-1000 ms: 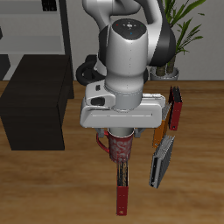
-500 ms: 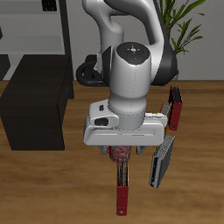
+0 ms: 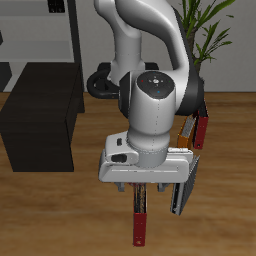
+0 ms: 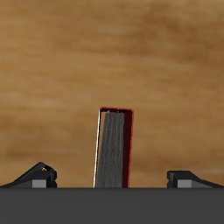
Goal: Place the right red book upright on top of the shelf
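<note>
Gripper hangs over the red book, jaws spread wide with the book between them and touching neither fingertip. The book stands upright on the table near its front edge, running front to back, well apart from the shelf at the back.

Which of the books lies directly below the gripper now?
The right red book, long and slim, standing upright toward the table's front edge under the gripper; the other books lie farther back.
</note>
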